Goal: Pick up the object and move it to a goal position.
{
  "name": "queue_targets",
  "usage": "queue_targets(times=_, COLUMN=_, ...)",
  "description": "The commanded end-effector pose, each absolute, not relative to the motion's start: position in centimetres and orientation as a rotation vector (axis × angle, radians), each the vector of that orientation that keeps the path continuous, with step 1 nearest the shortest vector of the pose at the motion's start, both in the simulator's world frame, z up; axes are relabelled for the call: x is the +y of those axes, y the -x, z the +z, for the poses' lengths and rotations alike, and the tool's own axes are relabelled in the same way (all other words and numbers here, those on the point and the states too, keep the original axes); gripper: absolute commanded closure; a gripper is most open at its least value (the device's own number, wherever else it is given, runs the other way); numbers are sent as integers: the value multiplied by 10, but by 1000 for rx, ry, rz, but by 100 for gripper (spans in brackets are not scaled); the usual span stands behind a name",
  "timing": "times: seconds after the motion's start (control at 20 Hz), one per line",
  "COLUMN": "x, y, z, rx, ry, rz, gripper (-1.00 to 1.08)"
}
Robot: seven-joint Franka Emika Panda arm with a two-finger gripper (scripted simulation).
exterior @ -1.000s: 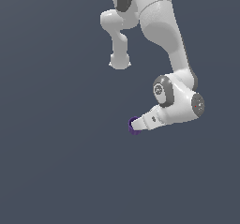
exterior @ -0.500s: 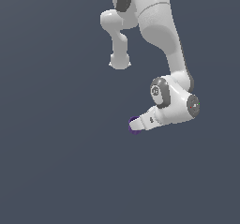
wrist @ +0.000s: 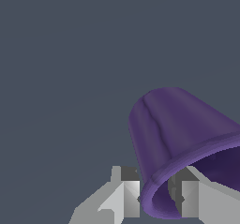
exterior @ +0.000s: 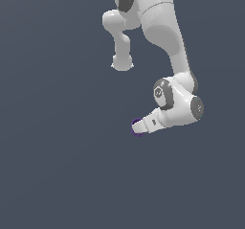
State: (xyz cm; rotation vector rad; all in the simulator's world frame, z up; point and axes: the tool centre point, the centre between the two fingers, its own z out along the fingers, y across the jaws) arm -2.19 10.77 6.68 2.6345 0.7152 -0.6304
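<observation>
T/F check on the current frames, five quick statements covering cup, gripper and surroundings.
1. The cup is purple. True.
2. The gripper has a finger on each side of the cup's rim wall. True: one finger outside, one inside.
3. The cup stands upright on a table. False: it is tilted at the gripper, with no table in view.
4. A second object lies near the cup. False: only plain grey background shows.
5. In the exterior view the cup is larger than the arm's wrist. False: it is much smaller.
</observation>
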Motion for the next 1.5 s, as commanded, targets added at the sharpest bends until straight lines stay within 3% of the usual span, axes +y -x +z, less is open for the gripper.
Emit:
queue_targets(times=0.0, x=105, y=22, z=71, rx=714, ry=-2635, rz=-628, gripper=108)
queue_targets(times=0.45, x=77, y=30, z=113, rx=714, ry=-2635, rz=-629, gripper=108)
queue_targets(times=1.45, x=-27, y=54, z=269, rx=713, ry=-2636, rz=-630, gripper=108)
